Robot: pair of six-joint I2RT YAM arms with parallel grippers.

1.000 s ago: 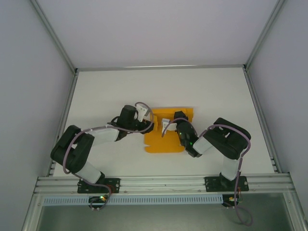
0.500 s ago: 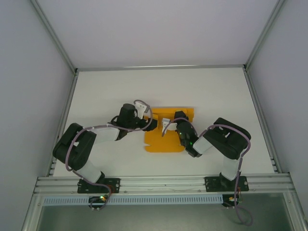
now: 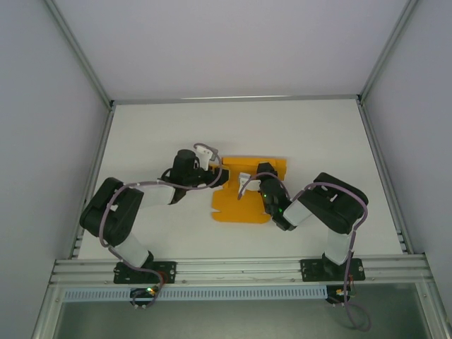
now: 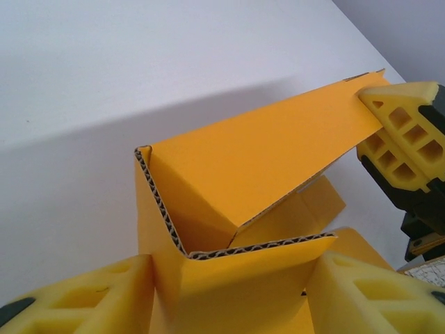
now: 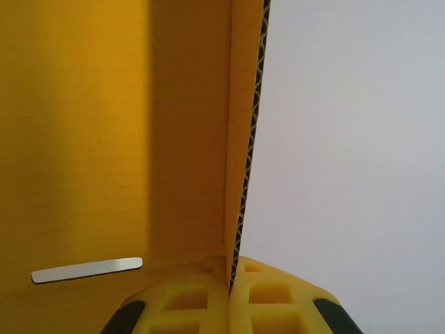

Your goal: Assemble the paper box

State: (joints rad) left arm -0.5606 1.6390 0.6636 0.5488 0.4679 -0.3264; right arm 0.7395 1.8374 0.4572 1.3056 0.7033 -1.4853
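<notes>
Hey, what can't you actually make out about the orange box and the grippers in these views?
- Left wrist view: the bottom edge cuts off the left gripper, so whether its fingers squeeze the paper box is unclear.
- Right wrist view: the raised card wall hides whatever lies behind it; the right gripper is cut off below.
- Top view: both grippers cover the box's folds.
</notes>
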